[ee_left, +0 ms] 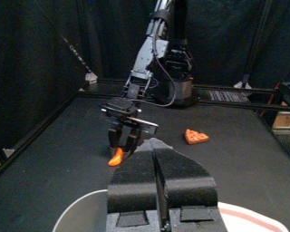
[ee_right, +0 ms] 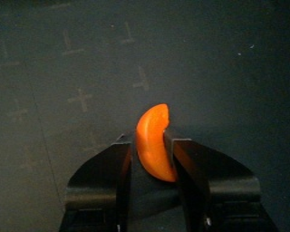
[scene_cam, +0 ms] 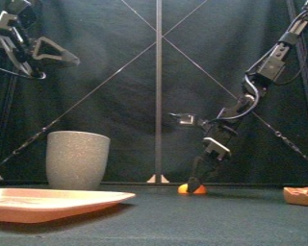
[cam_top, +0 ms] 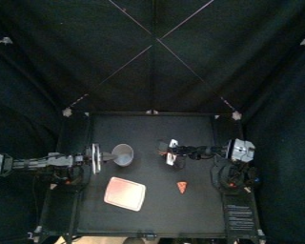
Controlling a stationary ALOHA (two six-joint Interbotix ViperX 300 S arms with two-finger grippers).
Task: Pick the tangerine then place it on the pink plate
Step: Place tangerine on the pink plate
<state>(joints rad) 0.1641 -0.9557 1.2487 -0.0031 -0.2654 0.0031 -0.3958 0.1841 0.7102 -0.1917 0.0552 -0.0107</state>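
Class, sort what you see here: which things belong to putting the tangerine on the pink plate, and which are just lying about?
In the job:
tangerine, clamped in the right gripper
pink plate, nothing on it

Lying about:
grey speckled cup
orange-red toy wedge
left gripper, shut, idle at the left

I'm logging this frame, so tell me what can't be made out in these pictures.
Orange tangerine segment, clamped in the right gripper: hidden under that gripper in the top view. The front view shows that it touches the black table.
Small red wedge toy: cut off by the front view's right edge, too small in the top view.
Tall grey speckled cup and flat pink tray: only slivers behind the left gripper in its wrist view.
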